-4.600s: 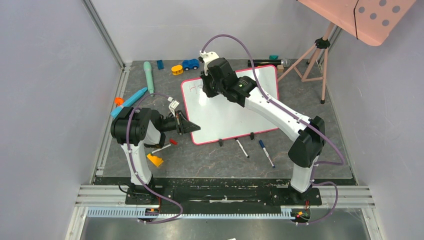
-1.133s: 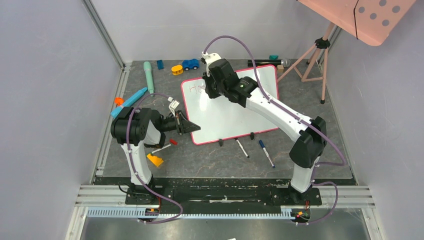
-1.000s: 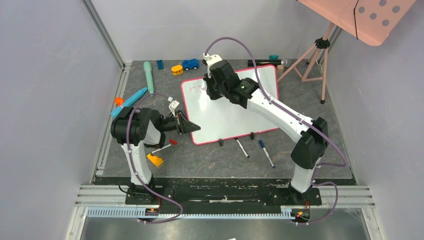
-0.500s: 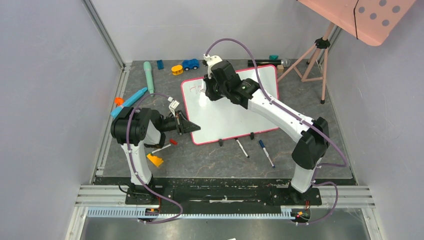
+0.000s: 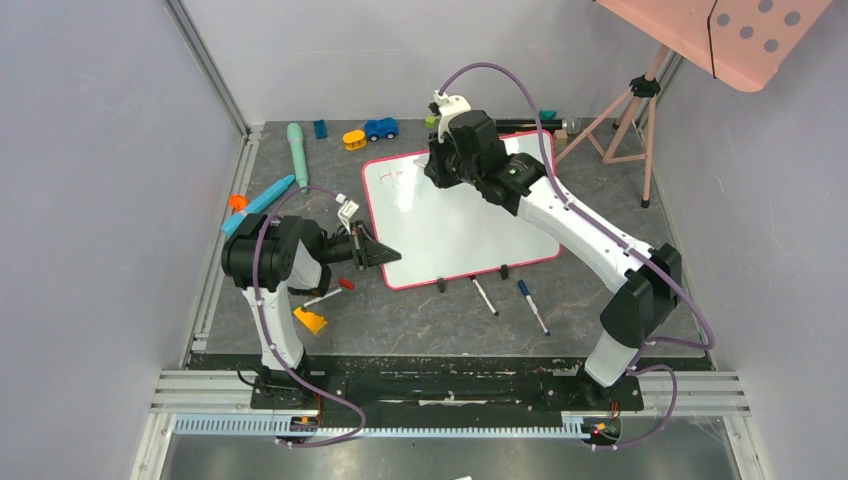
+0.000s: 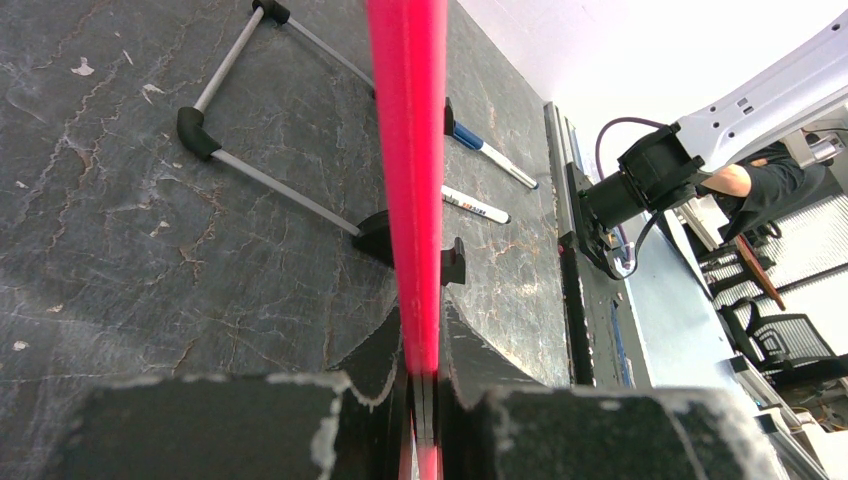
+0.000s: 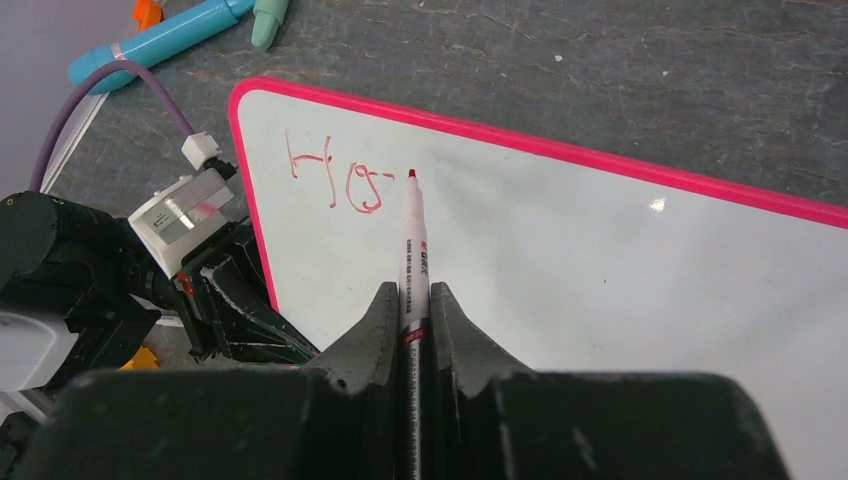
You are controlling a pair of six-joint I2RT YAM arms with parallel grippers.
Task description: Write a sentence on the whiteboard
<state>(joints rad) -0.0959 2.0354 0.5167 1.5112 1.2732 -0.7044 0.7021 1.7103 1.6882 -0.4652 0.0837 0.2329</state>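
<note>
Dark bench point(image 5: 420, 320): left gripper point(image 5: 388, 254) clamps whiteboard point(image 5: 450, 225), right gripper point(image 7: 413, 300) pinches marker point(image 7: 413, 240); sentence point(image 7: 340, 178) barely begun, next stroke needs tip contact.

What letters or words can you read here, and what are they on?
"He" plus an unfinished stroke: red handwriting on the whiteboard.
Print on the red marker in the right gripper: too small to read.
Print on the loose white marker and blue-capped marker: blurred.

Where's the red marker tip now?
Right wrist view: the marker, in the right gripper, points at the whiteboard near its far-left corner, just right of the red letters.
</note>
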